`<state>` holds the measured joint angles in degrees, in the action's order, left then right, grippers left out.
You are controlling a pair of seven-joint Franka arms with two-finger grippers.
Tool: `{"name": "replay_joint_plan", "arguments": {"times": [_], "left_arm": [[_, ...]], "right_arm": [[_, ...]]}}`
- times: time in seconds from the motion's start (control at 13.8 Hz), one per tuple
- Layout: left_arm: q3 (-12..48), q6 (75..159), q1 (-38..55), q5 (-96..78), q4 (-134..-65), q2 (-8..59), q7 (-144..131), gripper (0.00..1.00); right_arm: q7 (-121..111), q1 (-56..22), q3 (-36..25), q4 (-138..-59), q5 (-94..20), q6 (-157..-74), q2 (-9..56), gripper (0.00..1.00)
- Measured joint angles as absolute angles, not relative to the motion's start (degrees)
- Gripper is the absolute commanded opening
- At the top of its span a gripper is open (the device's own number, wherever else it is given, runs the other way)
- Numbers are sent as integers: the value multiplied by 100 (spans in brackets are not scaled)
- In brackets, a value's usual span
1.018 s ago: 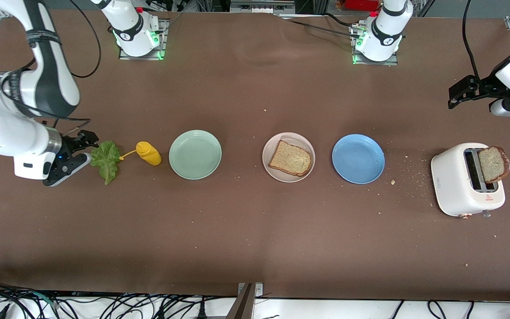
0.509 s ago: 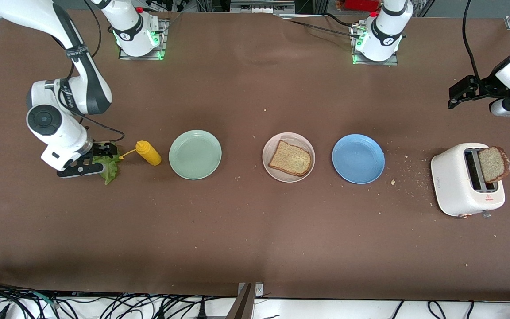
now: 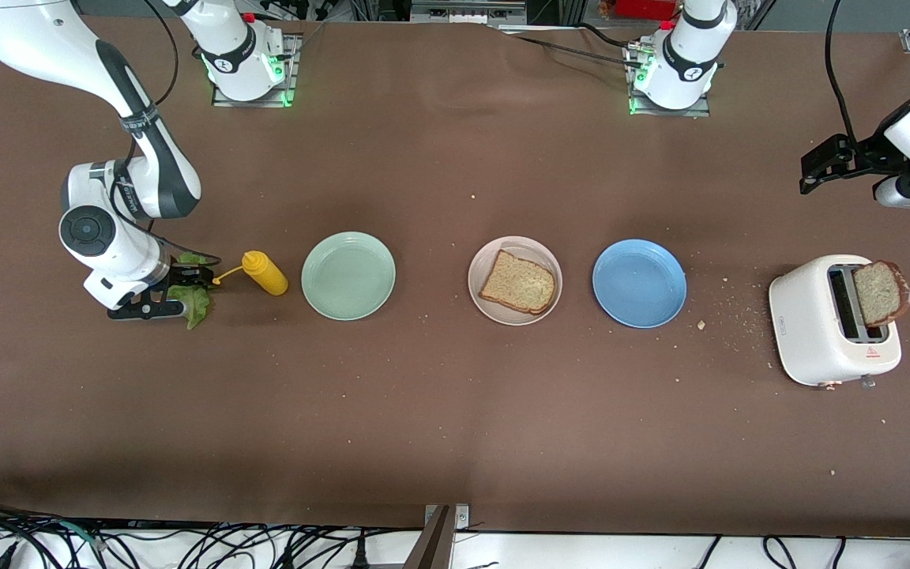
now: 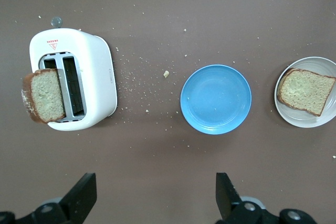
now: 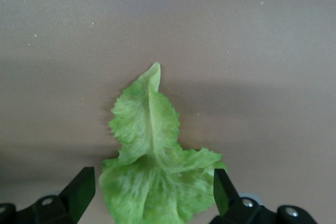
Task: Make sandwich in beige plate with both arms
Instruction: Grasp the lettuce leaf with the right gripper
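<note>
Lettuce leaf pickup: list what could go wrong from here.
1. The right gripper stands open over the lettuce leaf; the leaf is thin, floppy and lies flat on the table, so the fingers may close on only a ruffled edge and tear it or drop it.
2. The mustard bottle lies right beside the leaf; the gripper could knock it.
3. The left gripper waits open, away from the toaster and the bread slice in it.

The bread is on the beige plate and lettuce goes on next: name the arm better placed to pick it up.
Right. The right hand hangs open directly over the lettuce leaf, fingers on either side of it. The left hand waits open near the toaster, at the table's other end.
</note>
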<state>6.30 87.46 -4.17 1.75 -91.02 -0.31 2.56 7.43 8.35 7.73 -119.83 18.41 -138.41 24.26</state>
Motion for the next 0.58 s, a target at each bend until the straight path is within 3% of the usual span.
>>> {"name": "replay_joint_plan", "arguments": {"times": [0.36,0.44,0.51,0.58], "left_arm": [[630,8746,-416,175,-9102,-31,256,100],[630,8746,-417,175,-9102,-31,256,100],[629,8746,-417,175,-9102,-31,256,100],[629,8746,-417,175,-9102,-31,256,100]], "right_arm": [[788,867,773,-12073,1692,-14396,2684,99],[803,915,772,-12106,1692,-14509,2737,94],[804,975,771,-12125,1692,-14599,2786,81],[804,1024,771,-12137,1692,-14655,2819,58]]}}
